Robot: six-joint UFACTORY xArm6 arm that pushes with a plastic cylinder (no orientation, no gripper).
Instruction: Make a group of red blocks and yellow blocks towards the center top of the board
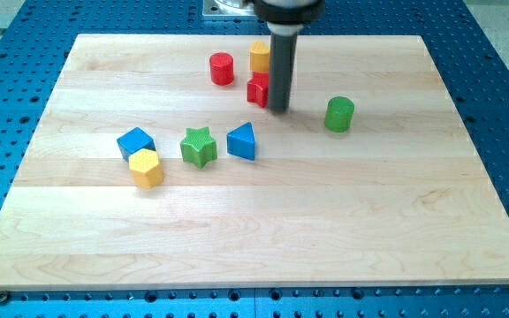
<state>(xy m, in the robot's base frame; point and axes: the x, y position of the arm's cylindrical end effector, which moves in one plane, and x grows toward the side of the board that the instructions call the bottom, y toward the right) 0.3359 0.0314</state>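
Three gathered: a red cylinder (222,68), a yellow block (260,56) and a red block (257,90) are sitting close together near the board's (396,221) top centre, though not all are touching.
One outstanding: a yellow hexagonal block (147,168) is lying well apart at the view's lower left, touching or nearly touching a blue cube (135,141).
My tip: my tip (278,109) is resting on the wood just at the red block's right side, apparently touching it; the rod is partly hiding that block's shape.
End effector state: a bare rod, gripping nothing, only pushing.
Bystanders: a green star (199,146) and a blue triangular block (242,141) are lying in the row with the blue cube; a green cylinder (339,114) is standing alone at the view's right.
Progress, as I judge it: most of the grouping is looking done.
Remaining: the stray yellow hexagon is needing a long push up and rightward, clear of the blue cube and green star.
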